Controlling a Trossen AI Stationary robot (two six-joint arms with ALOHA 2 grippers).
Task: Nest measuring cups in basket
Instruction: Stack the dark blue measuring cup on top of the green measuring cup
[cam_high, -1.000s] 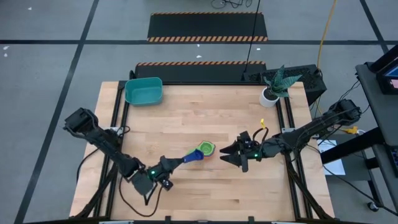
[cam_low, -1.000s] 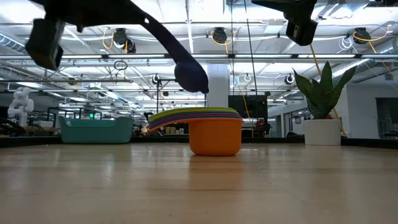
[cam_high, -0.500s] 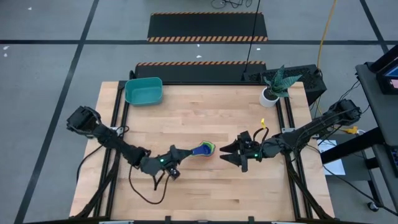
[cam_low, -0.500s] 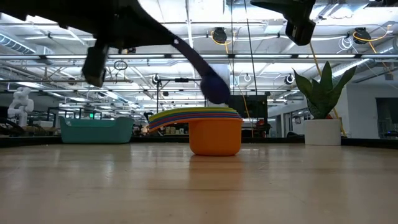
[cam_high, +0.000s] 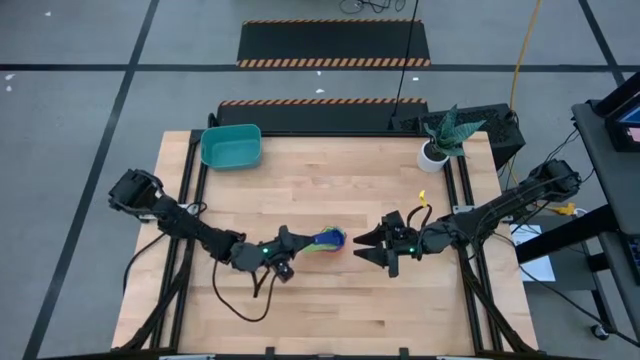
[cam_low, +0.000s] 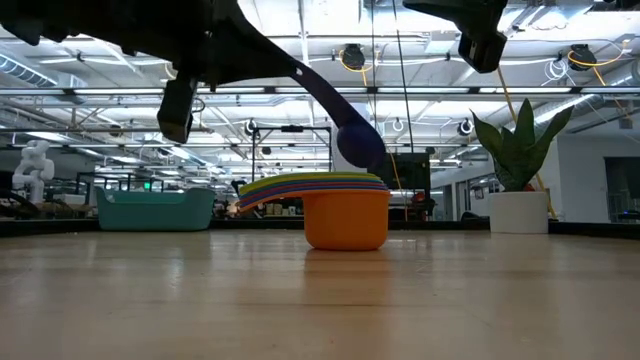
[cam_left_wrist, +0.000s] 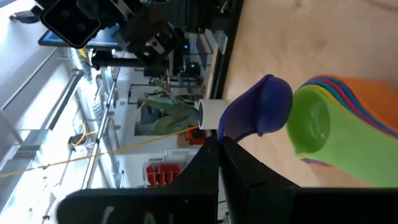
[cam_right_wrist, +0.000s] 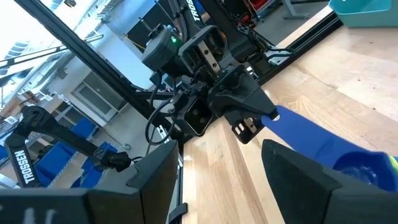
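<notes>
A stack of nested measuring cups, orange at the bottom and green on top, stands at the table's middle. A dark blue cup hangs just above the stack, and my left gripper is shut on its handle. My right gripper stands open right of the stack, level, with nothing between its fingers. The teal basket sits at the far left corner of the table. My left gripper pinches the free end of the dark blue cup's handle between its two fingers. The fingers come nearly level from the table's left and lie along the handle. The cup is lifted clear, its handle slanting down to the bowl above the stack.
A white plant pot with a green plant stands at the far right corner. Bare wood lies in front of the stack and between the stack and the basket.
My left gripper has swung toward the table's right and a little toward the far edge, carrying the dark blue cup. The cup, then left of the stack, now hangs over it, a little lower. My right gripper has kept still.
</notes>
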